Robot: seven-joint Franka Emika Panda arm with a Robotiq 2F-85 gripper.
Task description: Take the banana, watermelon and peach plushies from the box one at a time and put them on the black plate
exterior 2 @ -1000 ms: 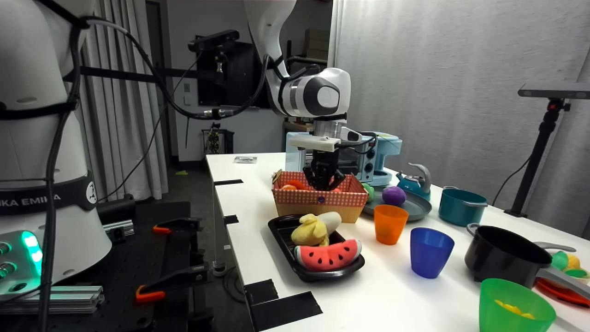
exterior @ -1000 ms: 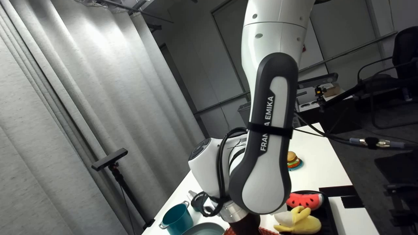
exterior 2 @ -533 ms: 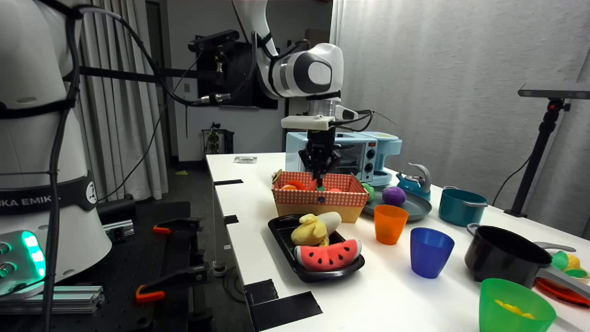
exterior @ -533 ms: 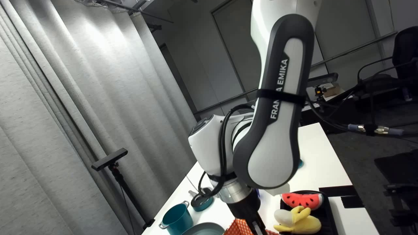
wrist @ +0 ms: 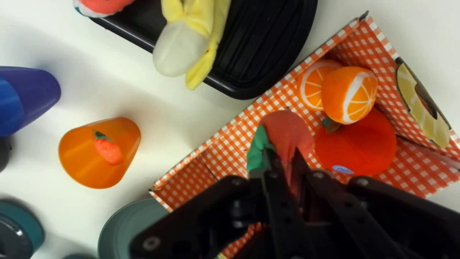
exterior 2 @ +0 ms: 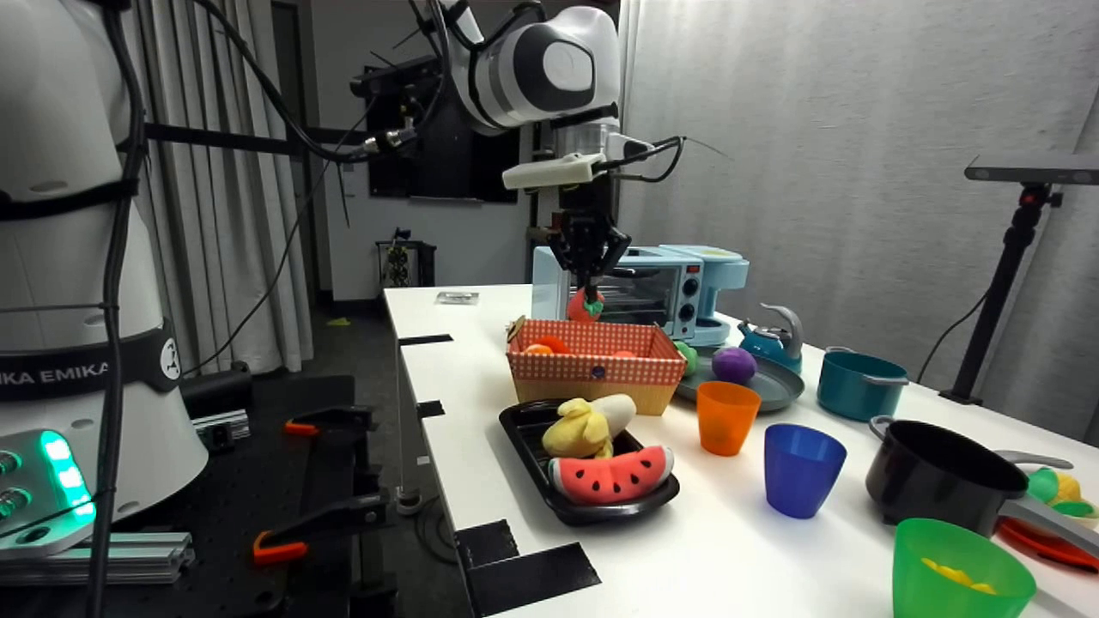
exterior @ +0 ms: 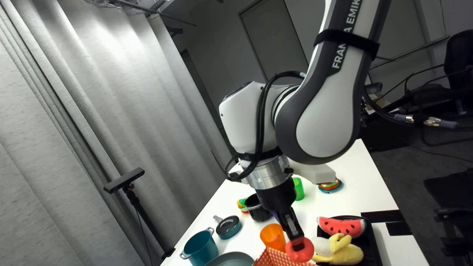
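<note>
The pinkish-red peach plushie with a green leaf (wrist: 287,131) is pinched between the fingers of my gripper (wrist: 282,158). In both exterior views the peach (exterior: 303,253) (exterior 2: 581,307) hangs above the red-checked box (exterior 2: 592,378). The black plate (wrist: 251,61) is a tray beside the box. The yellow banana plushie (exterior 2: 584,429) and the watermelon plushie (exterior 2: 614,476) lie on it, the banana nearer the box. In the wrist view the watermelon (wrist: 104,4) is partly cut off at the top edge.
Orange plushies (wrist: 348,95) and a larger red plushie (wrist: 359,144) lie in the box. An orange cup (exterior 2: 728,418), a blue cup (exterior 2: 803,470) and a grey plate (exterior 2: 777,390) stand near it. A light blue toaster oven (exterior 2: 640,292) stands behind.
My gripper has risen out of the box, lifting the peach above the rim. The banana, watermelon and tray have not moved.
</note>
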